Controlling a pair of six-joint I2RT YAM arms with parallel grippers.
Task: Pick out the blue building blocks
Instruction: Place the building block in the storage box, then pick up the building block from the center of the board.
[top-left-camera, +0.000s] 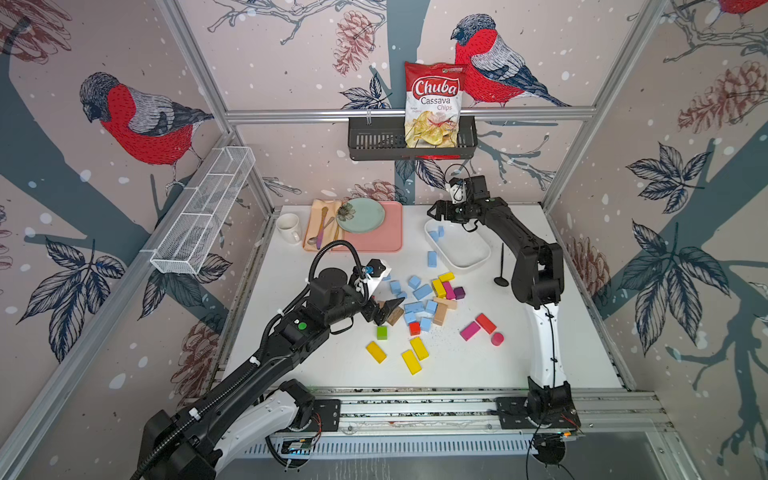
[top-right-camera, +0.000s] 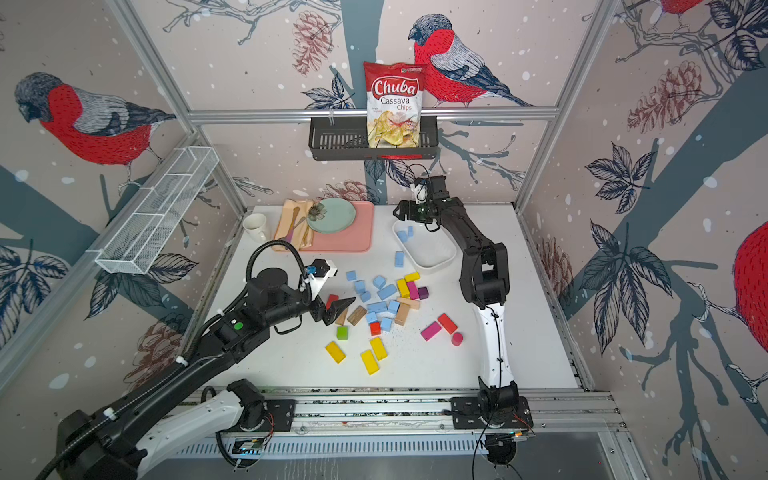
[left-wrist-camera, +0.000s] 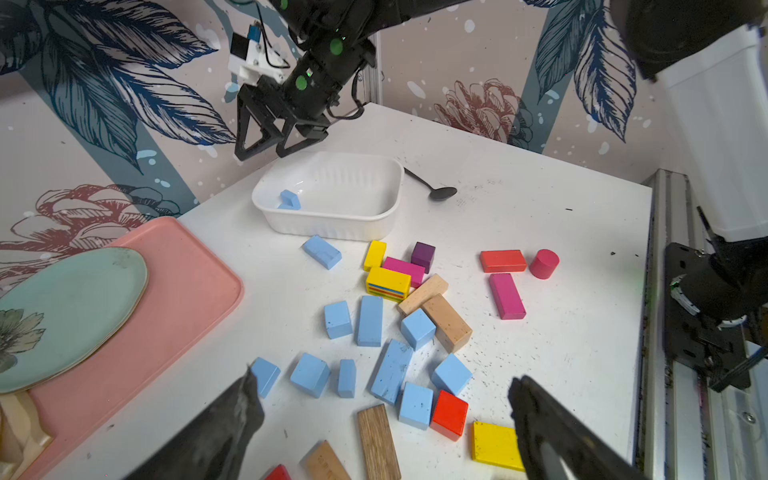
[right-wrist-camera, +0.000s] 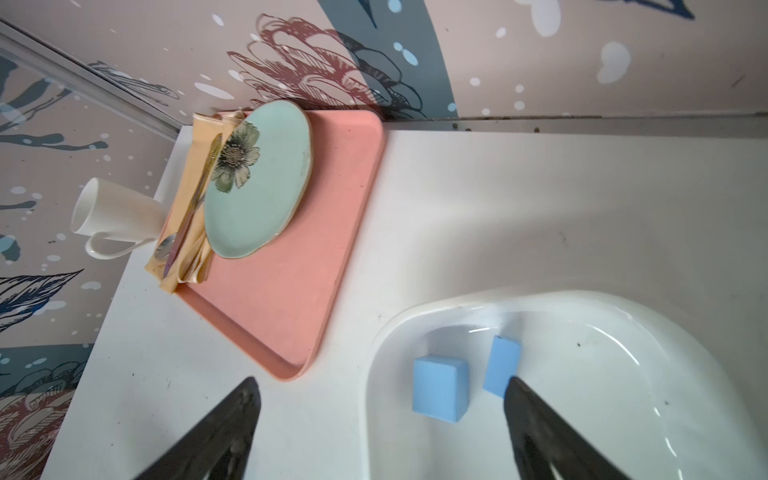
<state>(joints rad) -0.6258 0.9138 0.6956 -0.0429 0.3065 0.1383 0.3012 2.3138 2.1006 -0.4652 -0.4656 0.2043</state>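
blue building blocks (right-wrist-camera: 440, 388): two in white tub (left-wrist-camera: 332, 226), one partly hidden | left jaws apart, empty | right jaws apart, empty

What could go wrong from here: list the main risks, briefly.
1. The left end effector hangs open over crowded blocks; a blue cube touches the red block, so a grip might catch both or scatter neighbours.
2. The right end effector, open, sits across the rim of the white tub; lowering there could hit the rim and shove the tub holding two blue blocks.
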